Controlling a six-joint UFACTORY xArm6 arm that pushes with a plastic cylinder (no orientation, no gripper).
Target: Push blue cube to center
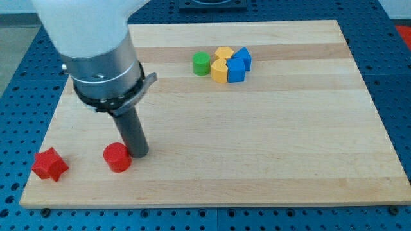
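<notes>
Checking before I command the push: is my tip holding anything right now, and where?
Nothing held. My tip merely rests beside the red cylinder, far from the blue cube.

Green cylinder [201, 63], 2 yellow blocks [224, 52] [219, 71], red cylinder [117, 157], red star-shaped block [50, 164], wooden board [270, 135]
</notes>
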